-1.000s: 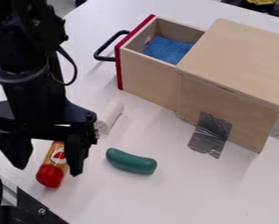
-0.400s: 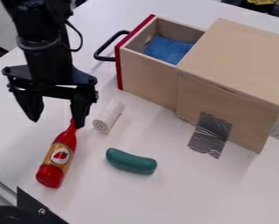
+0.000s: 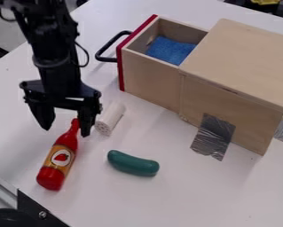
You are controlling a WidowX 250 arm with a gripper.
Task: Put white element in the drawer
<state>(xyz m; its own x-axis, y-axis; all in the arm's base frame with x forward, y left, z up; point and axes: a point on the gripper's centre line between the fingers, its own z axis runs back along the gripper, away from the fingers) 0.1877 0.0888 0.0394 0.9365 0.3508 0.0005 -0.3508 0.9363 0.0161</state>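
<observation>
My gripper (image 3: 66, 132) hangs open over the left part of the table, its two fingers wide apart with nothing held between them. The white element (image 3: 110, 118), a small cylinder with holes in its near end, lies on the table just right of the gripper's right finger. Up and to the right of it stands the wooden drawer (image 3: 148, 80), pulled out of its box, with a red front edge and a black handle. A blue block (image 3: 170, 50) lies inside the drawer.
A red sauce bottle (image 3: 61, 158) lies below the gripper, its neck close to the right finger. A green pickle-shaped object (image 3: 133, 163) lies at lower centre. The wooden box (image 3: 238, 66) takes up the right side, with grey tape (image 3: 213, 136) at its base.
The gripper has moved away from over the bottle toward the upper part of the view, then slightly right and down. The white element, bottle and drawer have stayed in place.
</observation>
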